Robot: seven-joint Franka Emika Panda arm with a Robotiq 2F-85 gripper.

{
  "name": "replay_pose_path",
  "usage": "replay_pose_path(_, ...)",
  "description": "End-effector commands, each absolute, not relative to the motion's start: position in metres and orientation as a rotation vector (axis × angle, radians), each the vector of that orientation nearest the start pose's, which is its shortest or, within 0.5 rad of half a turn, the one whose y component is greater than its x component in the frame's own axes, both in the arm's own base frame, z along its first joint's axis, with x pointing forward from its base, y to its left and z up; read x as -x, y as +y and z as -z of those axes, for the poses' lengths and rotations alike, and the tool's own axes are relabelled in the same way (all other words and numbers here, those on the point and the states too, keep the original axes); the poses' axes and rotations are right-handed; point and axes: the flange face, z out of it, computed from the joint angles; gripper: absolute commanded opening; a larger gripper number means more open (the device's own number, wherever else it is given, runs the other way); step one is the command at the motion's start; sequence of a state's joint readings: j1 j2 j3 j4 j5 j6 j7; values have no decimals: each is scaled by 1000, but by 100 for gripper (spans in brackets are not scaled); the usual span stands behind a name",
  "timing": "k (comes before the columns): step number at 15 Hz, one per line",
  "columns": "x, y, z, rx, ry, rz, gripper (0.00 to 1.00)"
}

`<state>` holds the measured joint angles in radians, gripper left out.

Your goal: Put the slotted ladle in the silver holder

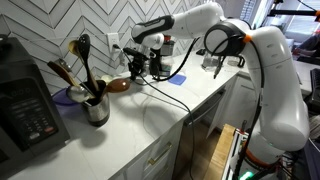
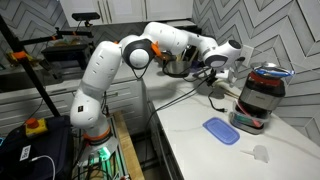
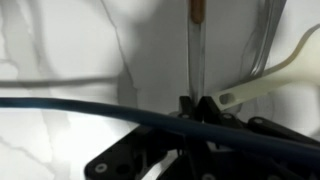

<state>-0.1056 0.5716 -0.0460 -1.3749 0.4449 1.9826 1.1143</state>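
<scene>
gripper [image 3: 196, 104]: looks clenched on thin ladle handle, wrist view centre
ladle [image 3: 194, 55]: runs from jaws to top edge
holder [image 1: 97, 112]: lower left, well apart from gripper, crowded with spoons [image 1: 62, 72]
risk: handle may pivot or slip; cable [image 3: 90, 108] may snag; ladle may knock spoons
count: 1 ladle, 1 holder, several cables; spoons several, unclear

Apart from a number on the black case's white sticker, no text, label, brand or number can be read in any view. The black appliance [image 1: 25, 108] has a panel of dark buttons, but their marks are too small to make out. The yellow box with a red button [image 2: 35, 125] shows no lettering that can be read either.
</scene>
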Motion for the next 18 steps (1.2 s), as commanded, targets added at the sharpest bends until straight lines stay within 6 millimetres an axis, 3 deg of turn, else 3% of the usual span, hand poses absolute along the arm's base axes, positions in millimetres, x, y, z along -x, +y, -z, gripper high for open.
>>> replay_pose_path(1, -687, -89, -430, 2174, 1942, -193, 5)
replay_pose_path(3, -677, -95, -443, 2216, 1971, -186, 5)
replay_pose_path(9, -651, -116, -507, 2330, 2033, 275, 5)
replay_pose_path(11, -643, -109, -527, 2402, 2067, 413, 5)
replay_pose_path(18, -637, -44, -599, 2501, 2176, 1035, 5)
